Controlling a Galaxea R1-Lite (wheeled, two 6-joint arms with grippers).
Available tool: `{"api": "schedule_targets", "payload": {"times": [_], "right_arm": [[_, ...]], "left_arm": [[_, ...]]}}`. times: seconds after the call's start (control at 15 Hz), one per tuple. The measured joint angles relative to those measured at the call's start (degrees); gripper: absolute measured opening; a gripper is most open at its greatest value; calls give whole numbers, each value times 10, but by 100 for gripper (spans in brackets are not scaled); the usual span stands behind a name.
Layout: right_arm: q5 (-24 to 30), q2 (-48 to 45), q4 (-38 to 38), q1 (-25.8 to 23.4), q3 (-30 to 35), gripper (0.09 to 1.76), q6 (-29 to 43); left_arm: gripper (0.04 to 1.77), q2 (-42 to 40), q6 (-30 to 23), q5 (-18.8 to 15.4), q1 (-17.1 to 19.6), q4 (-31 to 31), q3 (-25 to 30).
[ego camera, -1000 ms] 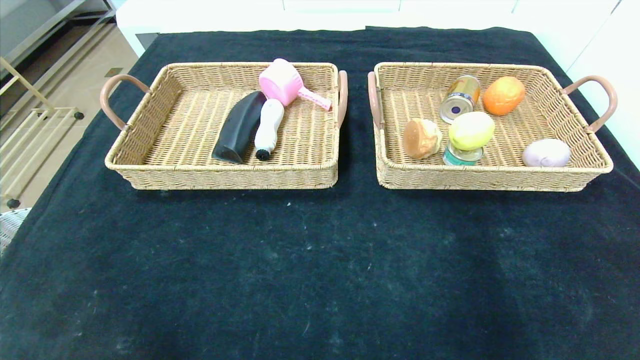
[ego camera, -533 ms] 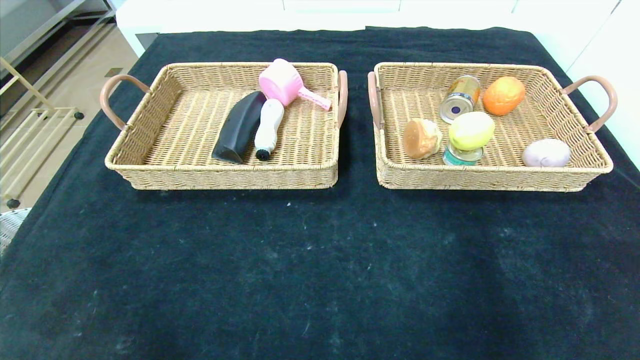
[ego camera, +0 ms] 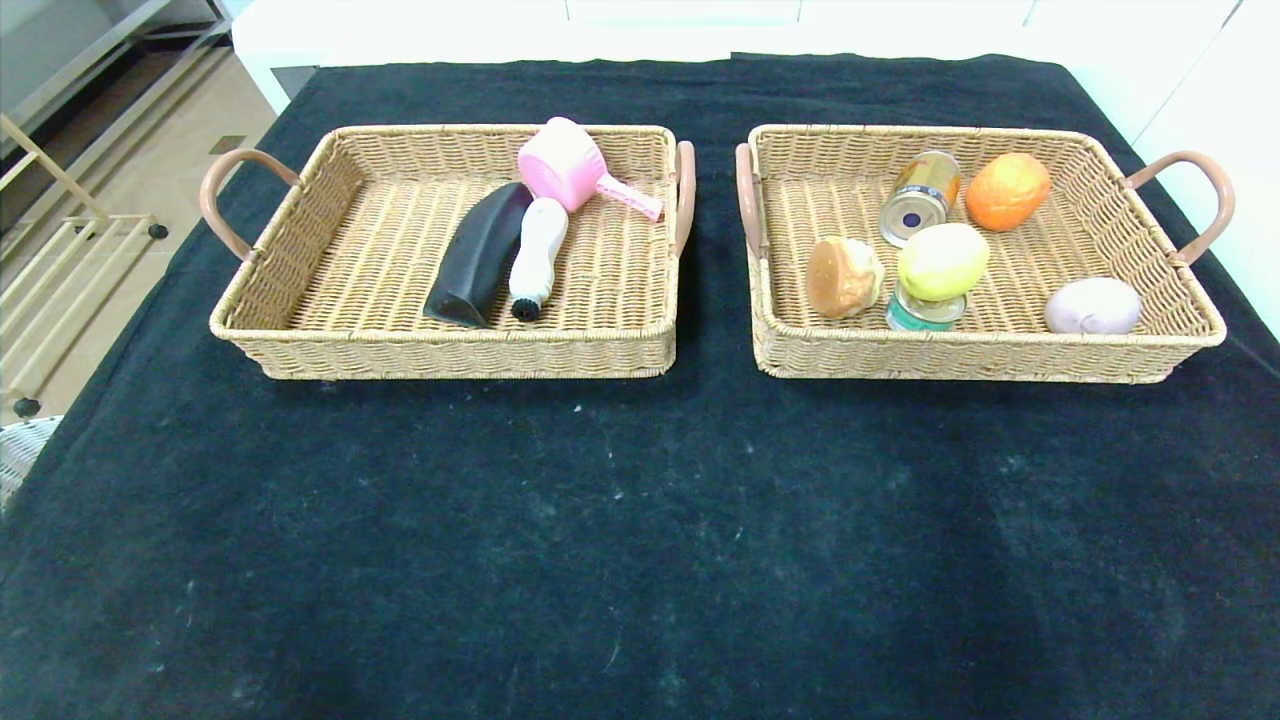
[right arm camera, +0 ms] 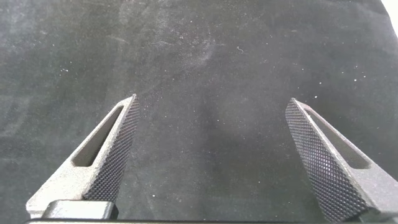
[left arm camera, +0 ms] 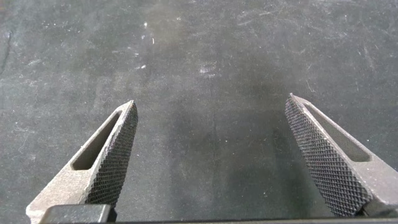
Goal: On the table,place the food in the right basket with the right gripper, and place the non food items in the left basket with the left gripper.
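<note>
Black cloth covers the table (ego camera: 640, 520); two wicker baskets sit side by side toward the far edge, white wall panels behind, a metal rack (ego camera: 60, 250) on the floor off the robot's left.

Left basket (ego camera: 300, 290) holds three non-food items: a black bottle (ego camera: 478, 255) lying flat, a white brush (ego camera: 537, 256) touching its right side with the dark bristle end toward the near rim, and a pink toy scoop (ego camera: 575, 167) propped against the far wall, handle pointing right.

Right basket (ego camera: 1100, 350) holds the food: a gold can (ego camera: 920, 196) on its side with the end facing the camera, an orange (ego camera: 1007, 190) just beside it near the far wall, a bread roll (ego camera: 843, 276) near the left wall, a yellow-green fruit (ego camera: 942, 261) resting on top of a green can (ego camera: 923, 313), and a pale purple egg-shaped item (ego camera: 1092, 306) in the near right corner, apart from the rest.

Head view shows both baskets and every item but neither arm. Wrist views show only the grippers over bare cloth, no basket or item in them.

Left gripper (left arm camera: 211, 155): jaws spread wide, nothing between the textured fingers (left arm camera: 118, 155), just black cloth below.
Right gripper (right arm camera: 211, 155): same, jaws wide apart and empty, fingers (right arm camera: 115, 155) over bare cloth.

No items on the cloth outside the baskets.
</note>
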Motion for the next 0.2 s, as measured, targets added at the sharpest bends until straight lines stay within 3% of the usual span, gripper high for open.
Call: {"api": "schedule_targets", "payload": {"times": [0.2], "right_arm": [[-1, 0, 0, 0, 0, 171, 2]], "left_arm": [[172, 0, -1, 0, 0, -3, 1]]}}
